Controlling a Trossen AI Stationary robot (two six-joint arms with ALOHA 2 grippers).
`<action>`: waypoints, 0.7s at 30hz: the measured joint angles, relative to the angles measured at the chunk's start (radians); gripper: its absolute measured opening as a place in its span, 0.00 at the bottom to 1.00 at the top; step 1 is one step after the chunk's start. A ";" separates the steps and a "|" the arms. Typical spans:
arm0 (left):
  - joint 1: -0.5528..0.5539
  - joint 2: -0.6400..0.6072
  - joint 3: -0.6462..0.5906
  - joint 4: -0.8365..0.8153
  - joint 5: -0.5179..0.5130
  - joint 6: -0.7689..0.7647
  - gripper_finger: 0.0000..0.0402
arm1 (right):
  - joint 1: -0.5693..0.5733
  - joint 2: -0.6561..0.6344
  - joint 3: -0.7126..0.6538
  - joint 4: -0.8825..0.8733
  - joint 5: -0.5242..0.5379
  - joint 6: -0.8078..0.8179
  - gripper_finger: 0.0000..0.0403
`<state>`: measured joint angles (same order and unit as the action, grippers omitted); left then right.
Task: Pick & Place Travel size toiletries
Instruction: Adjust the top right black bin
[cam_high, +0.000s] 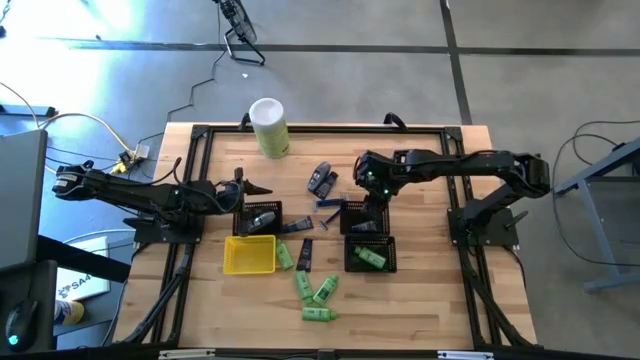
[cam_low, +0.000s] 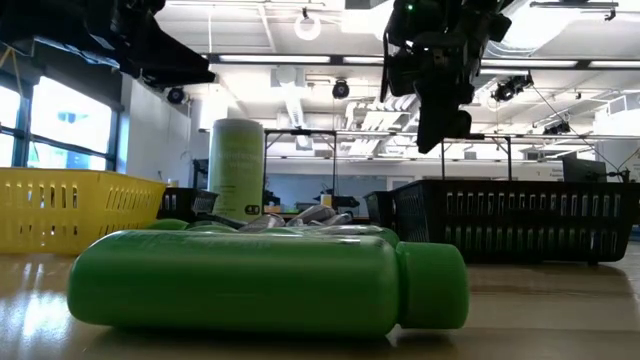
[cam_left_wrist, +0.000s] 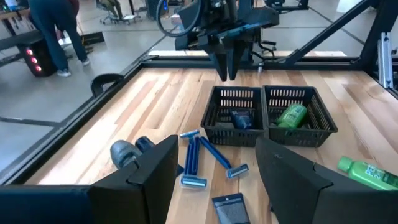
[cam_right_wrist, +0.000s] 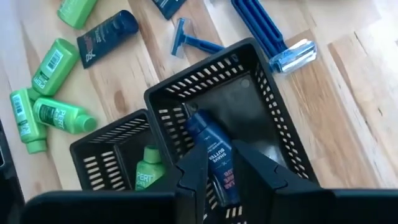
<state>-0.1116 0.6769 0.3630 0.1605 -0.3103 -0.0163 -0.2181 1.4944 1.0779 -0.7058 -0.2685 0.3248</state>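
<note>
Wood tabletop, open lab behind | blue tube (cam_right_wrist: 214, 163) lying in basket (cam_right_wrist: 283, 134); judged light, slick, slightly squashy, best pinched across mid-body | dark blue, white-red label | right gripper (cam_right_wrist: 216, 163) being held above it, fingers narrowly parted, nothing gripped | left gripper (cam_left_wrist: 214, 163) being held half open, empty, near yellow tray (cam_high: 249, 255) | green bottles (cam_high: 317, 291) lying loose on table

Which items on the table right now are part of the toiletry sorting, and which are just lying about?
Job items:
- green bottles loose on the table
- green bottle in one black basket
- dark blue tube in the neighbouring black basket, under the right gripper
- dark tube on the wood

Lying about:
- tall pale-green canister
- yellow tray
- blue razors
</note>
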 joint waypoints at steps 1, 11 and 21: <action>0.000 0.000 0.000 -0.004 0.000 -0.007 0.52 | 0.003 0.000 0.000 -0.001 0.001 0.009 0.16; 0.000 0.000 0.000 -0.007 0.000 -0.015 0.52 | 0.016 0.000 0.000 -0.026 0.034 0.073 0.01; 0.000 0.000 0.000 -0.006 0.000 -0.014 0.52 | 0.023 0.113 0.000 -0.128 0.079 0.091 0.00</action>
<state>-0.1116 0.6769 0.3630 0.1547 -0.3103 -0.0299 -0.1954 1.6078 1.0782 -0.8343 -0.1894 0.4163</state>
